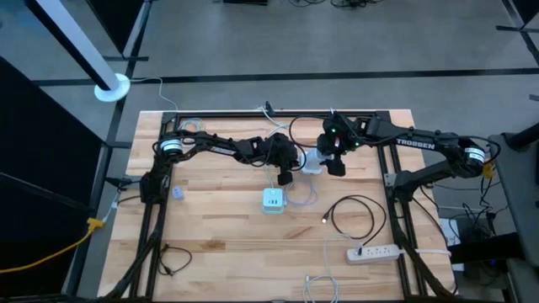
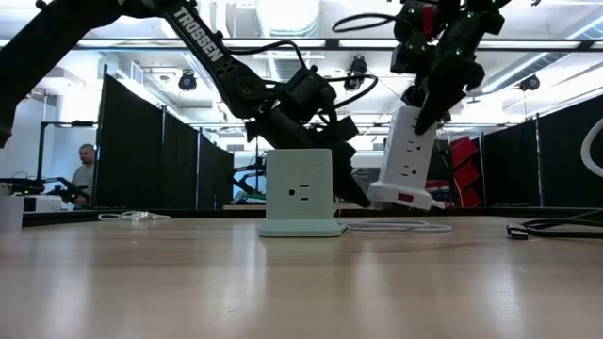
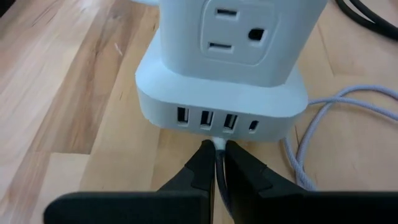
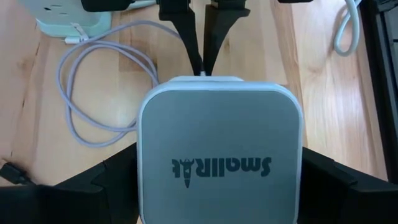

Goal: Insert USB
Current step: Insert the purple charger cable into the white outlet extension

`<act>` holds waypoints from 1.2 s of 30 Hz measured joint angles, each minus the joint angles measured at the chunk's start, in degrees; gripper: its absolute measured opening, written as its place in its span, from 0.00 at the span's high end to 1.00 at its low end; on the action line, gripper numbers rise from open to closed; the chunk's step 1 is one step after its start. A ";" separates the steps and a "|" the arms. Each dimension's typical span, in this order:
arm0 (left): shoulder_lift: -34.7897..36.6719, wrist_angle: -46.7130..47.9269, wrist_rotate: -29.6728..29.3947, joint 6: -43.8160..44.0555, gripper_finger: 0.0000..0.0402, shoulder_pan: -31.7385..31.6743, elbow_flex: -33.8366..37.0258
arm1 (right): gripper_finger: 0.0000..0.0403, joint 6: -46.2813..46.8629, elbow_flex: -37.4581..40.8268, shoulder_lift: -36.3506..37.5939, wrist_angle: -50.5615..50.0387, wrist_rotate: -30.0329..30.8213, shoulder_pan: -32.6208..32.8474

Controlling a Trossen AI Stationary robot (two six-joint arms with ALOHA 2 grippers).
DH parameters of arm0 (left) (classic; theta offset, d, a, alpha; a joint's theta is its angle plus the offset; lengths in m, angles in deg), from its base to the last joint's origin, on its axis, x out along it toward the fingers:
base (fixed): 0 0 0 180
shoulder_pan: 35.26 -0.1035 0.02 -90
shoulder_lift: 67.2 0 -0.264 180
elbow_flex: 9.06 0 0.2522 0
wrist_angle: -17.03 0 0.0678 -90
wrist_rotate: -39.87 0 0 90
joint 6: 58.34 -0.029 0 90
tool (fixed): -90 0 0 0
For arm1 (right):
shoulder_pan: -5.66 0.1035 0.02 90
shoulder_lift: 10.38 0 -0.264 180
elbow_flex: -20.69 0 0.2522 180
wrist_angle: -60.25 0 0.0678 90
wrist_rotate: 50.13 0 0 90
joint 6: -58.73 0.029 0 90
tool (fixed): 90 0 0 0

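The left gripper [image 1: 285, 178] sits near the middle of the table [image 1: 210, 252] in the high view, its fingers pinched together on the white plug of a cable, just behind the pale green charging cube [image 1: 273, 200]. The right gripper [image 1: 335, 164] is close beside it, spread wide around a white power block [image 1: 312, 160]. A pale cable [image 1: 305, 195] loops next to the cube. Farther toward the front edge lie a coiled black cable [image 1: 354, 217] and a white power strip [image 1: 374, 252].

In the low view the cube [image 2: 300, 193] stands upright on the table [image 2: 301, 282], one wall outlet facing the camera. The left gripper [image 2: 350, 193] reaches down behind it, partly hidden. The right gripper [image 2: 426, 118] holds the white block [image 2: 408, 158] tilted, its lower end raised just off the wood. A person [image 2: 83, 174] stands far back in the room.

The left wrist view shows the two fingers [image 3: 200, 167] closed to a narrow point on the white plug [image 3: 219, 145], whose tip is right at the row of ports [image 3: 214, 120] along the held white block's base [image 3: 217, 102]; whether it touches a port cannot be told. The pale cable [image 3: 323, 121] curves away beside the block.

In the right wrist view the grey face of the block [image 4: 219, 155] fills the frame between the spread fingers [image 4: 345, 183]. Beyond it are the left gripper's closed fingers [image 4: 211, 34], the looped cable [image 4: 93, 93], and the cube [image 4: 65, 18].
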State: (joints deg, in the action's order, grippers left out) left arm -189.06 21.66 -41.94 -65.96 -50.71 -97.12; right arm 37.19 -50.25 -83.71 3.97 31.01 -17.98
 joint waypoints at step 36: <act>-0.81 -2.30 -2.77 -0.32 0.97 -0.08 0.09 | 0.27 -1.57 -1.26 -4.38 -1.69 3.12 0.00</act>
State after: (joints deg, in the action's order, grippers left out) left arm -189.87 19.36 -44.72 -66.27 -50.79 -97.03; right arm 35.62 -51.51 -88.08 2.29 34.13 -17.98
